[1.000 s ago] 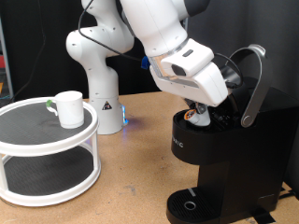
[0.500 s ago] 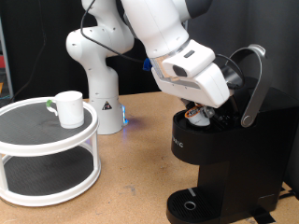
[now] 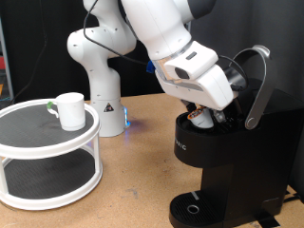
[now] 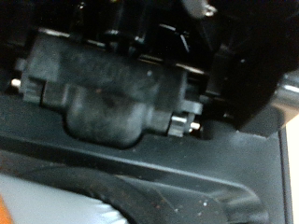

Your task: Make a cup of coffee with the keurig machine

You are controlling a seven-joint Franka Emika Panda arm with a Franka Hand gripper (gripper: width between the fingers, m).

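Observation:
The keurig machine (image 3: 226,166) stands at the exterior view's right with its silver-trimmed lid (image 3: 255,84) hinged up. My gripper (image 3: 201,116) is down at the open pod chamber under the lid, its fingers mostly hidden by the hand. A small whitish-brown thing (image 3: 197,119) shows at the chamber mouth; I cannot tell whether it is held. The wrist view is filled by blurred black parts of the machine (image 4: 117,93), very close. The white cup (image 3: 68,109) stands upright on the top tier of a round shelf at the left, far from the gripper.
The white two-tier round shelf (image 3: 47,144) fills the exterior view's lower left. The white arm base (image 3: 104,95) stands behind it on the wooden table (image 3: 133,190). The machine's round drip base (image 3: 195,207) is bare, with nothing on it.
The hand has barely shifted at the pod chamber. The cup, shelf and lid have not moved.

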